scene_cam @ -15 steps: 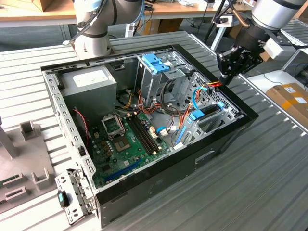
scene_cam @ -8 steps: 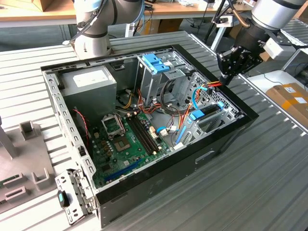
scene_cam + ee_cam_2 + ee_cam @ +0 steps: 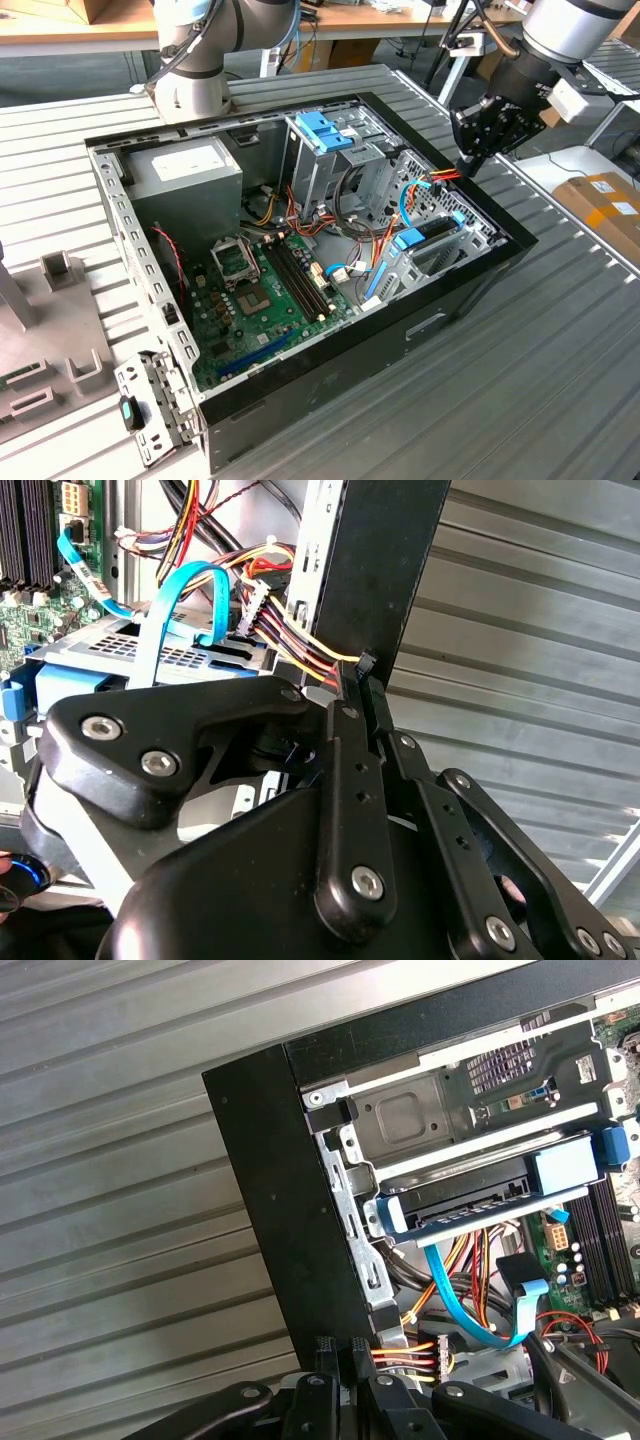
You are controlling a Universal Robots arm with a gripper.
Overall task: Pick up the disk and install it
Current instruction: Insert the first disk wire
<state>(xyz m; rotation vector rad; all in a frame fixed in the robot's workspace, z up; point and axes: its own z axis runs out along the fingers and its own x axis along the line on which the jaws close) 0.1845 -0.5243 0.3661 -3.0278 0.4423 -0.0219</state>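
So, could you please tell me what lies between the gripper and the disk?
In the first wrist view, a bundle of coloured wires and a blue cable lie between the gripper and the disk.

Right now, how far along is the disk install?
Done: the disk, blue bracket on, already sits in the drive cage at the case's corner. In hand: the coloured cables; the gripper is nearly shut on them, at the case wall. Left: I cannot tell whether the disk is pushed fully home or cabled.
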